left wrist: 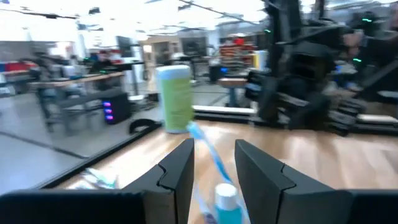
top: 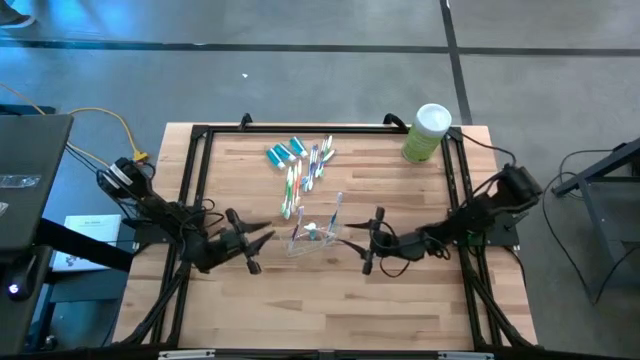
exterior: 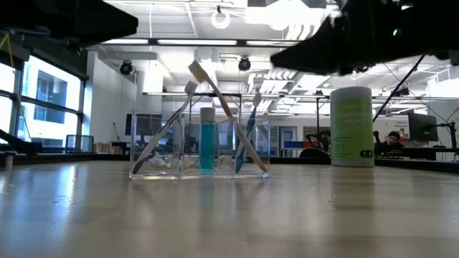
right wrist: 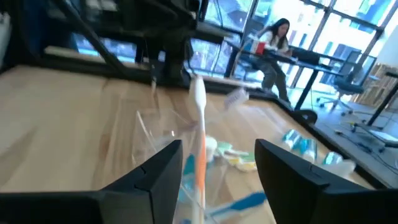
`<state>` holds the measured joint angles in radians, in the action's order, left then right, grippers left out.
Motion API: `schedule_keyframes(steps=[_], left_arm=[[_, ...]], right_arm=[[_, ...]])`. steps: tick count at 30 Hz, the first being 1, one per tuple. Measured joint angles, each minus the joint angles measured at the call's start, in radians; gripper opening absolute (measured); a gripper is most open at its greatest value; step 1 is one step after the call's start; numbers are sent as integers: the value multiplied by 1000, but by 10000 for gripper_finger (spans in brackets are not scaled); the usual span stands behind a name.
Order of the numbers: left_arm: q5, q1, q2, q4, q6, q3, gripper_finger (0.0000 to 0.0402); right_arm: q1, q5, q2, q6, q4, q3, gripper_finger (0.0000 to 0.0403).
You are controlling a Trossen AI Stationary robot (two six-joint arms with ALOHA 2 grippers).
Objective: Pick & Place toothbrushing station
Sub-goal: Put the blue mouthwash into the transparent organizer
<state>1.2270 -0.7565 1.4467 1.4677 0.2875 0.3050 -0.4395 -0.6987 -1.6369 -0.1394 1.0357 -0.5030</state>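
Right pincer (top: 372,240): fingers spread apart, nothing between them; sits just beside the clear cup, on the side toward the surface's right edge.
Right pincer, own wrist view (right wrist: 214,168): both dark fingers flank an orange-and-white toothbrush (right wrist: 199,146) that stands free in the cup, no contact visible.
Left pincer (top: 262,243): fingers part-way open, holding nothing; just beside the cup on the side toward the left edge.
Left pincer, own wrist view (left wrist: 214,168): a blue toothbrush (left wrist: 208,152) and the white cap of a teal tube (left wrist: 226,202) show in the gap between the fingers, beyond them.
Clear cup (top: 315,238): near the middle of the surface, between the two pincers, apart from both.
Cup contents, low view: clear cup (exterior: 199,147) upright; toothbrushes lean crossed inside, heads up; one teal toothpaste tube (exterior: 207,147) stands upright among them.
Loose toothbrushes (top: 308,168): scattered lying flat, toward the far edge, the nearest just short of the cup.
Loose toothpaste tubes (top: 284,153): teal-and-white, lying beside the loose brushes near the far edge.
Green canister (top: 426,133): white lid, upright at the far right corner.
Surface (top: 330,310): pale wood planks, dark frame along the edges.
Background: person seated at a desk in the room beyond, seen in the right wrist view.
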Motion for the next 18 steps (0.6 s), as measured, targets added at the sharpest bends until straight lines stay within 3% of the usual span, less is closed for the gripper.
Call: schedule_keyframes(steps=[4, 10, 18], left_arm=[[0, 8, -71, 1, 64, 0, 111], [-80, 60, -129, 12, 86, 0, 110], [30, 95, -133, 7, 89, 0, 110]], right_arm=[[-19, -36, 48, -22, -46, 0, 193], [-18, -36, 62, -40, -54, -1, 193], [17, -35, 63, -60, -63, -1, 193]])
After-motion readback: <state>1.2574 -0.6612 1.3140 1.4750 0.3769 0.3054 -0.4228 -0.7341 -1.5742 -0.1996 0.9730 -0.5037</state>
